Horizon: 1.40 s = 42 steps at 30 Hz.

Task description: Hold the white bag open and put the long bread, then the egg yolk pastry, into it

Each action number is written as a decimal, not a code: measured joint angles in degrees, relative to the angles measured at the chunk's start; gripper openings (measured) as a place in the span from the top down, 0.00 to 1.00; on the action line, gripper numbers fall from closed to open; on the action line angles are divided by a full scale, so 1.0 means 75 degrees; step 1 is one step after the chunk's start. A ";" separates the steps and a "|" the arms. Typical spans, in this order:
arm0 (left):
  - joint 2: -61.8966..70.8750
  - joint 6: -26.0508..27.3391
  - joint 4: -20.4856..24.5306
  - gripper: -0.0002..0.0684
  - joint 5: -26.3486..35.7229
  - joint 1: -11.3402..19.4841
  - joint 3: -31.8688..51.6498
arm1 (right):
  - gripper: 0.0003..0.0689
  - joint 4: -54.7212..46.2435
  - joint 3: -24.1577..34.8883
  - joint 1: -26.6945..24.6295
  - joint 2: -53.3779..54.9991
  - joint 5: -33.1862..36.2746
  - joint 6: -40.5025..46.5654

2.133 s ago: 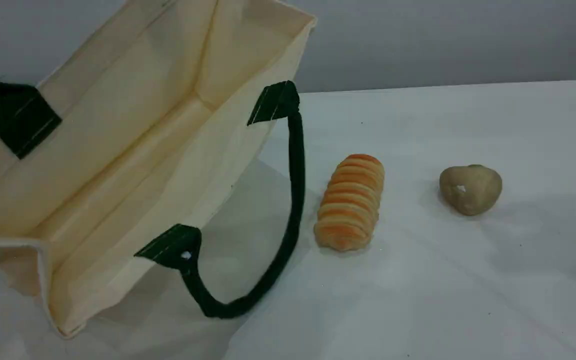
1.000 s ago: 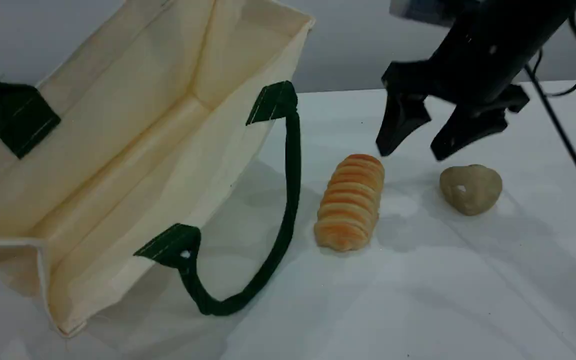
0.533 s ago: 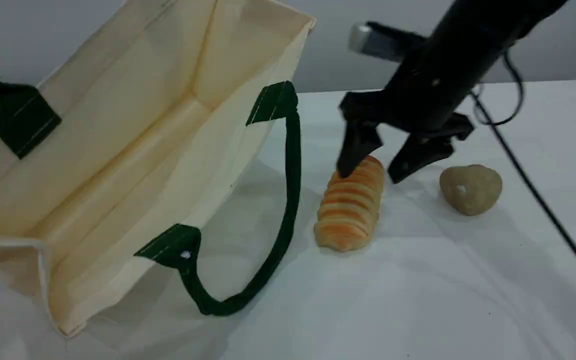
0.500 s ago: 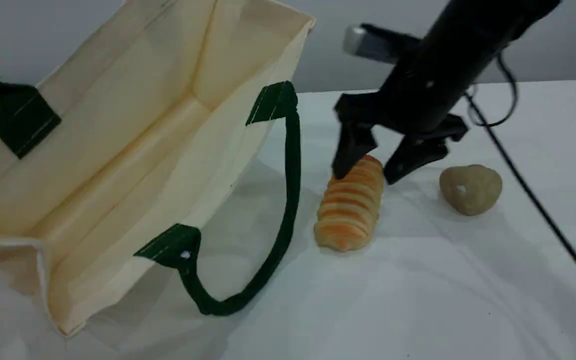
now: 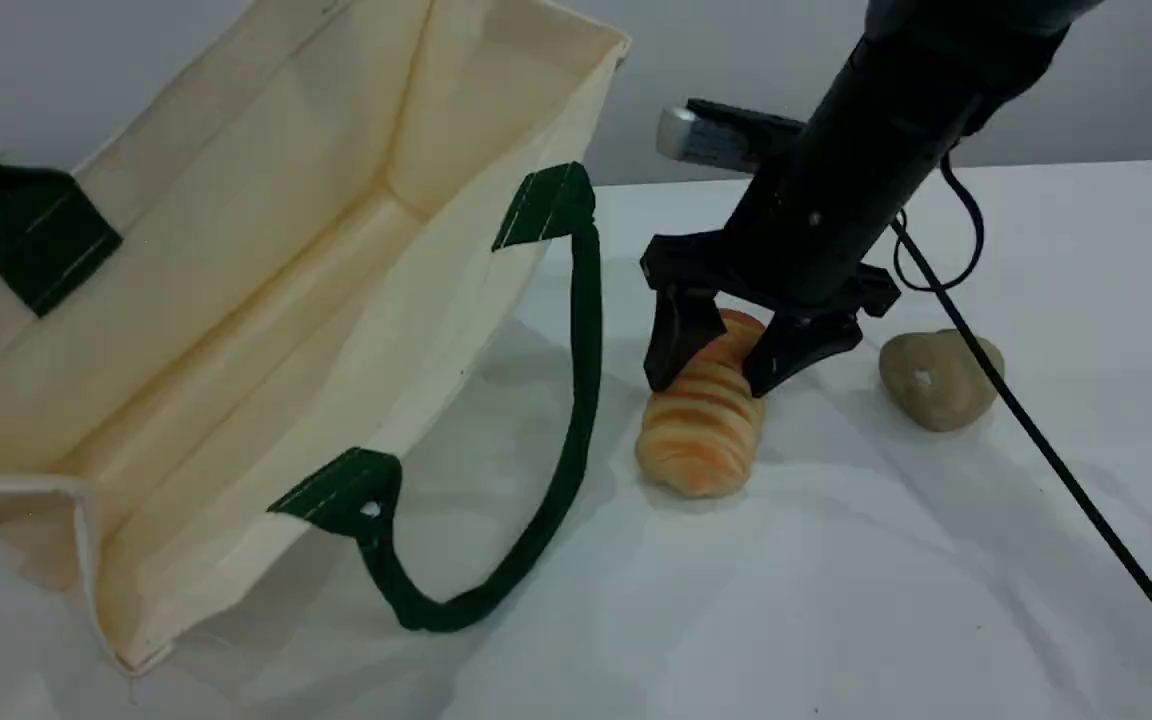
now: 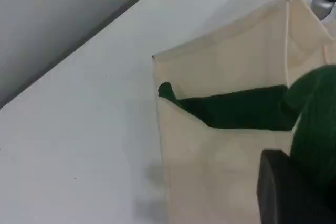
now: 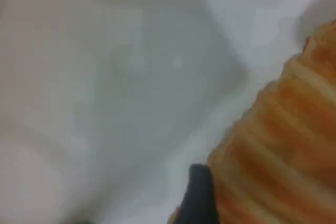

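Note:
The white bag (image 5: 236,300) stands tilted at the left with its mouth wide open and one green handle (image 5: 581,400) drooping onto the table. Its other handle (image 6: 315,124) rises out of the scene view's top left; my left gripper is shut on it, one dark fingertip (image 6: 286,192) showing beside the strap. The long bread (image 5: 701,430) lies just right of the bag. My right gripper (image 5: 726,365) is open, its fingers straddling the loaf's far end. In the right wrist view the long bread (image 7: 283,145) fills the right side beside one fingertip (image 7: 197,198). The egg yolk pastry (image 5: 941,380) sits further right.
A black cable (image 5: 1086,500) trails from the right arm toward the lower right corner, passing in front of the pastry. The white table (image 5: 836,600) ends at a grey wall behind. The drooping handle loop lies between bag and loaf.
The right arm came in from the top right and went down and left, from above the pastry to around the loaf's far end. The loaf shifted slightly. The bag stays held.

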 joint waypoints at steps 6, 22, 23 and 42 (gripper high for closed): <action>0.0000 0.0000 0.0000 0.88 0.0000 0.0000 0.0000 | 0.21 0.0013 -0.0009 0.0000 0.0253 -0.0114 0.0053; 0.0000 0.0000 0.0000 0.88 0.0000 0.0000 0.0000 | 0.78 -0.0449 0.0004 0.0000 0.0352 -0.0170 0.0068; 0.0000 0.0000 0.0000 0.88 0.0000 0.0000 0.0000 | 0.78 -0.0495 0.0004 0.0000 0.0352 -0.0170 0.0068; 0.0049 0.0230 0.0026 0.88 -0.0007 0.0000 0.0000 | 0.84 -0.2542 -0.0128 -0.0370 -0.1652 0.0907 0.1182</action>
